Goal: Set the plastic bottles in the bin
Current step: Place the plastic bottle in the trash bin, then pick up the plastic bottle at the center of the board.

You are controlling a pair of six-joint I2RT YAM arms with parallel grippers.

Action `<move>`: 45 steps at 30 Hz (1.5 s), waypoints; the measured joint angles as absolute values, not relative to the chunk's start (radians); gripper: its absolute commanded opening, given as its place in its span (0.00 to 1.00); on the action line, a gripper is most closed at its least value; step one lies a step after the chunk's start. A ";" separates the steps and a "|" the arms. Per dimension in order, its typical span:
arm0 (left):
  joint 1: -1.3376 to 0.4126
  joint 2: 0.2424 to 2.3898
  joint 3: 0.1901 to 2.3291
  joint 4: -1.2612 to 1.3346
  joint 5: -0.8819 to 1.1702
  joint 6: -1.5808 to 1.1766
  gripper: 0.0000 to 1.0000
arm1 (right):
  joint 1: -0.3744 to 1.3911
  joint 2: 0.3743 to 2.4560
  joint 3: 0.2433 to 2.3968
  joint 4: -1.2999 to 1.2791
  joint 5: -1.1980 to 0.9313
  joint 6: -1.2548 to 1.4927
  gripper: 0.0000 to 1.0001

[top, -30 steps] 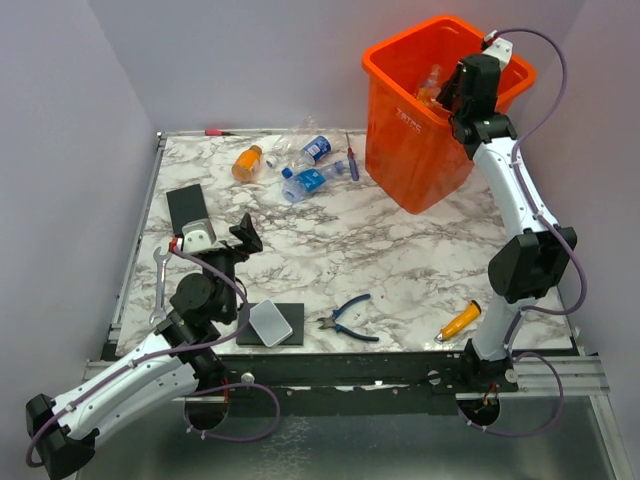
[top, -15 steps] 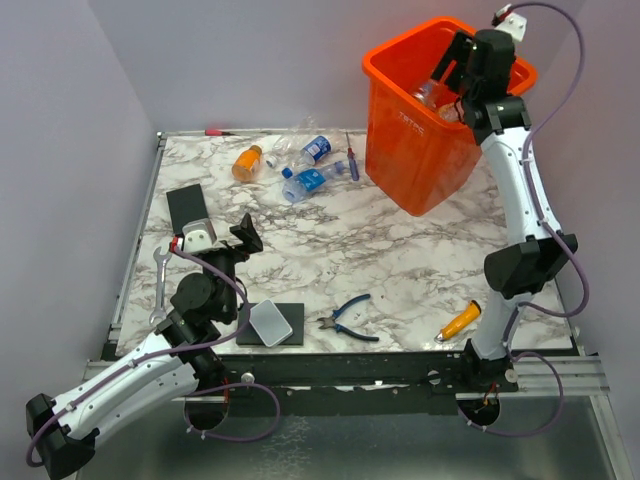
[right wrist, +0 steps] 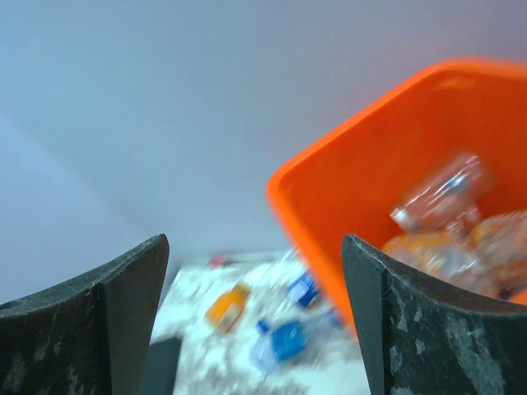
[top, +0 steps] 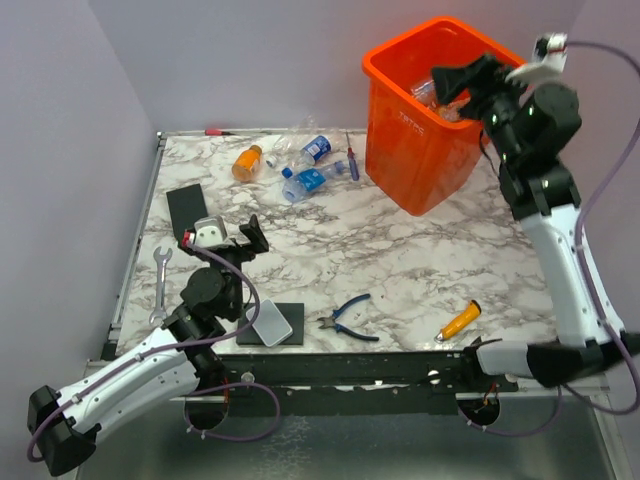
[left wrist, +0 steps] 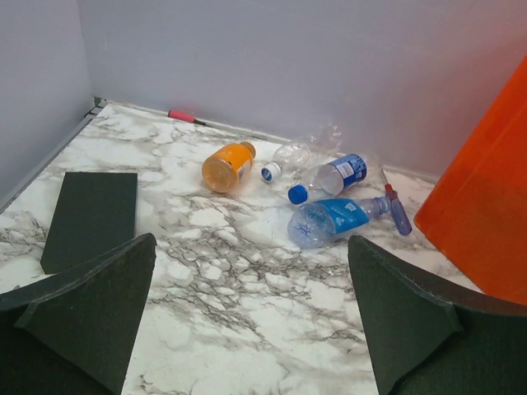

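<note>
evidently the right claw (top: 450,82) hung high over the mouth of the bin (top: 408,160) because that is the spot from which a bottle can fall inside. the bin stood at the far right corner of the table (top: 400,260), leaning a little, and several crushed bottles (right wrist: 440,197) lay heaped in it, clear and orange ones. in the right wrist view the claw's two fingers (right wrist: 107,321) stood spread wide with nothing between them and nothing touching them, so it carried no load. i judged it ready to go back for more.

the other plastic bottles lay in a loose group at the far edge of the table, left of the bin and well apart from both arms: an orange bottle (left wrist: 228,164), a clear crushed bottle (left wrist: 300,152), a blue-labelled bottle (left wrist: 342,173) and a blue-tinted bottle (left wrist: 333,220). a small purple-handled screwdriver (left wrist: 398,214) lay just beside the last, a likely snag when that one is picked.

the left claw (top: 250,238) hovered well above the near left of the table, pointed toward that group. its fingers were fully spread too, holding and touching nothing.
</note>
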State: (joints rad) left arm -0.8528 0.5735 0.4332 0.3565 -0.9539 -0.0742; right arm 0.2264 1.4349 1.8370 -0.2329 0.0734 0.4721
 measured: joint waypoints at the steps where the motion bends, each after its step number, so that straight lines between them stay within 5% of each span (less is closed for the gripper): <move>1: -0.853 0.590 0.434 0.355 -0.949 -0.074 0.99 | 0.240 1.363 1.734 -0.191 0.025 0.472 0.88; 10: -0.836 0.760 0.487 0.255 -0.877 -0.122 0.99 | 0.282 0.892 1.073 -0.007 -0.312 0.472 0.87; 22: -0.426 1.325 0.930 0.009 -0.482 -0.366 0.99 | 0.282 0.670 0.390 0.070 -0.468 0.615 0.86; 33: -0.256 1.910 1.457 -0.093 -0.454 -0.227 0.99 | 0.289 0.515 0.274 0.106 -0.549 0.664 0.86; 45: -0.247 2.178 1.814 -0.257 -0.459 0.055 0.99 | 0.302 0.447 0.276 0.029 -0.538 0.619 0.86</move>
State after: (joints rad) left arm -0.2474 2.1780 1.8141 -0.2569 -0.4587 0.0547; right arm 0.3019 0.4465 0.2756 0.0292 -0.5385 0.6193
